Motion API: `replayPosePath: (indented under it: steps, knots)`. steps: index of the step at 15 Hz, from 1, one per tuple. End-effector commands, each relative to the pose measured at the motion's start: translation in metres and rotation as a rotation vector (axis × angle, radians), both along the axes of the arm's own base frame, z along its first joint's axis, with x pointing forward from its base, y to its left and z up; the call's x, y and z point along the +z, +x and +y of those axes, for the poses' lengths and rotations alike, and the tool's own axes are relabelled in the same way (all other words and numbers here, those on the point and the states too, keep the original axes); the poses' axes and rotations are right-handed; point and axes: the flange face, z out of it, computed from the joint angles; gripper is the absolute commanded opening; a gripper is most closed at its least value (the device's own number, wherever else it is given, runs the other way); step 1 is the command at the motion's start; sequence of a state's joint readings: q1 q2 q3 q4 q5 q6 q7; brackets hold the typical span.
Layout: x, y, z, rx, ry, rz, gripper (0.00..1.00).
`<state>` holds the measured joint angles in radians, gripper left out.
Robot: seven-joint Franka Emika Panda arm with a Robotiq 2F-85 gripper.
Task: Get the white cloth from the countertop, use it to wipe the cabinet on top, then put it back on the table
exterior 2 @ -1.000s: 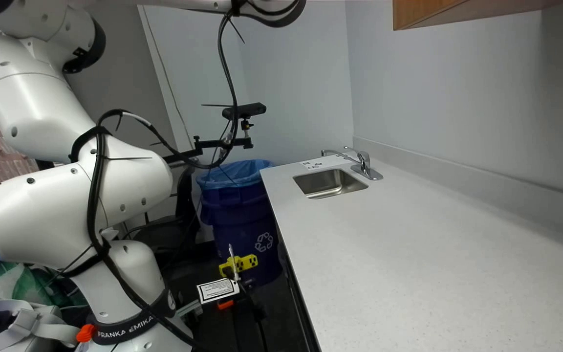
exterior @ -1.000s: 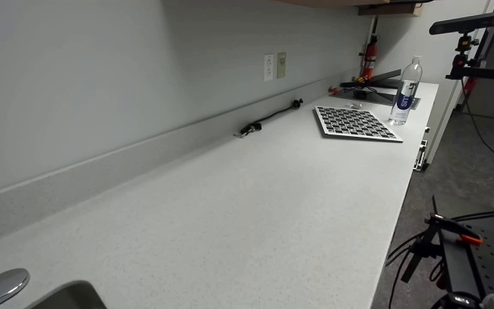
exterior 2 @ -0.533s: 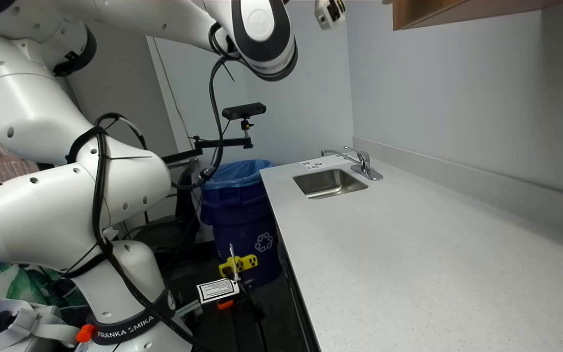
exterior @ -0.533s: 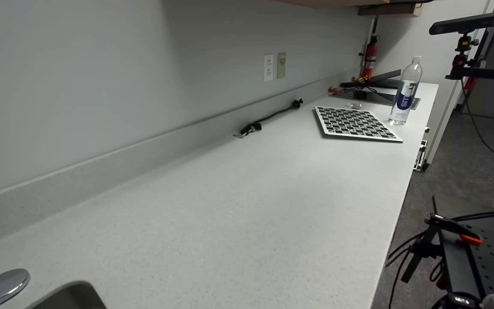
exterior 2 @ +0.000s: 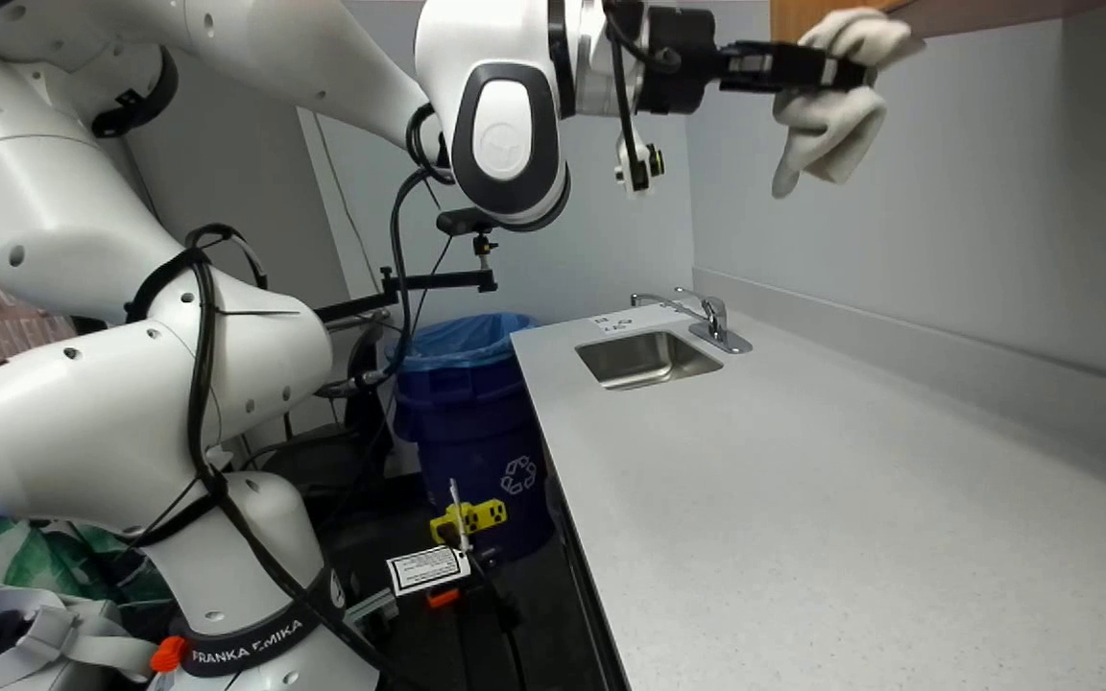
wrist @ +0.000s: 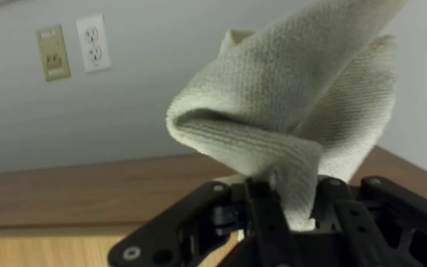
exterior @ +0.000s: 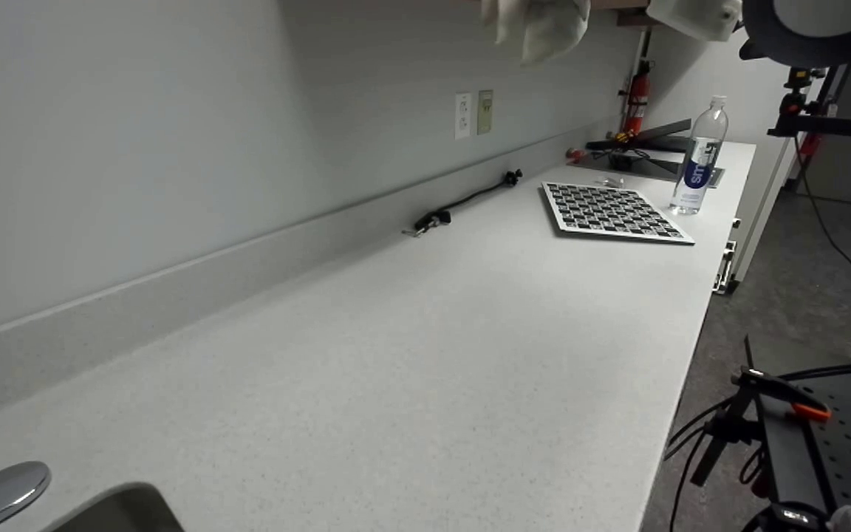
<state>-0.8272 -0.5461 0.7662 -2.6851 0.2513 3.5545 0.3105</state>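
White cloth point(exterior 2: 827, 125) is clamped tight in the gripper point(wrist: 293, 185), just by the cabinet point(exterior 2: 985, 13) — contact cannot be told. Wiping seems over; lowering the cloth to the countertop and letting it go is probably needed next.

One cloth point(wrist: 280, 100); one bottle point(exterior: 699, 159); two wall plates point(wrist: 94, 43).
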Motion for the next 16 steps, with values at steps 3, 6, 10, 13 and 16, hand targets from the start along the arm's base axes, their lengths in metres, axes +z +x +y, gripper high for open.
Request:
replayPosePath:
  steps: [3,6,10,13,16]
  knots:
    - [-0.042,0.021,0.014,0.071,0.085,0.296,0.03]
    - [-0.053,0.025,0.035,0.13,0.106,0.401,0.03]
    - [-0.06,0.024,0.063,0.217,0.108,0.502,0.03]
    - [-0.063,0.023,0.073,0.278,0.08,0.585,0.03]
    - [-0.07,0.024,0.074,0.372,0.035,0.73,0.03]
